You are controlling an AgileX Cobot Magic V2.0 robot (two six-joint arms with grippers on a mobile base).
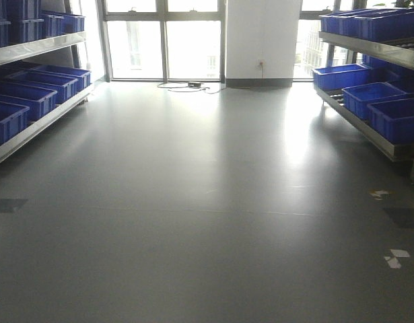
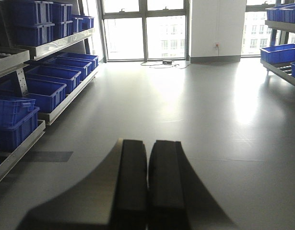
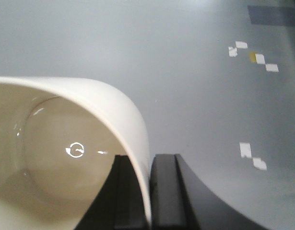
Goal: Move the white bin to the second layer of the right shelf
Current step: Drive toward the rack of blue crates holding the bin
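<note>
In the right wrist view my right gripper point(image 3: 148, 165) is shut on the rim wall of the white bin point(image 3: 65, 143), one finger inside and one outside; the cream glossy tub hangs above the grey floor, its open mouth facing the camera. In the left wrist view my left gripper point(image 2: 148, 158) is shut and empty, its dark pads point(image 2: 133, 177) pressed together above the floor. The right shelf point(image 1: 368, 128) stands at the right of the front view; its upper sloping level point(image 1: 375, 48) carries blue crates. Neither gripper shows in the front view.
Blue crates point(image 1: 388, 114) fill the right rack's lower level. A left rack point(image 1: 38, 114) with several blue crates point(image 2: 46, 91) lines the left side. White tape marks point(image 1: 395, 258) lie on the floor at right. Windows and a cable point(image 1: 186, 86) are at the far wall.
</note>
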